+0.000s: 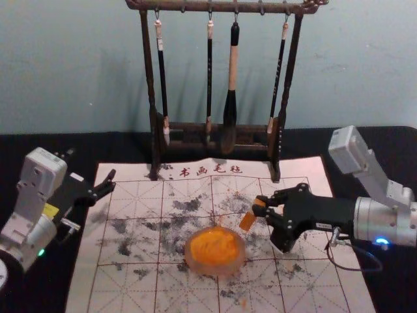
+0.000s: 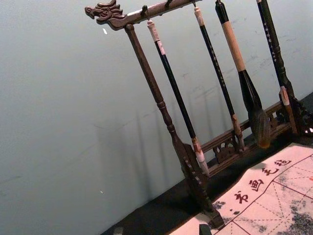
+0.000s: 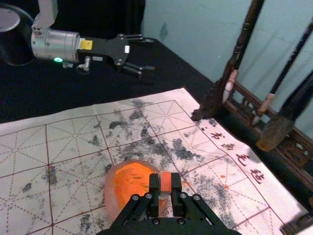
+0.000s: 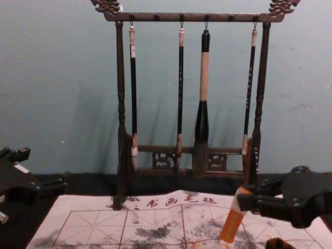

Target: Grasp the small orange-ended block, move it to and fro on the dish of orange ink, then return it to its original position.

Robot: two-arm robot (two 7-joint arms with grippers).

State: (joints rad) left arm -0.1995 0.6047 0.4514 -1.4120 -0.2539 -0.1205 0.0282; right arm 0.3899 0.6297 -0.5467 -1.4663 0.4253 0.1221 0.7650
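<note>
One small orange-ended block (image 4: 232, 224) sits clamped by its upper end in the right hand (image 1: 261, 205), right of centre in the head view, its long axis slanting from upper right to lower left. Its free orange end points down and left, just beside the ink dish (image 1: 216, 268). At the head view's left, the left hand (image 1: 90, 168) is parked, fingers apart.

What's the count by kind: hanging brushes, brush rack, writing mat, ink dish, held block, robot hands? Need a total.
Hanging brushes: 4
Brush rack: 1
Writing mat: 1
Ink dish: 1
Held block: 1
Robot hands: 2 (left hand, right hand)
Total: 10
</note>
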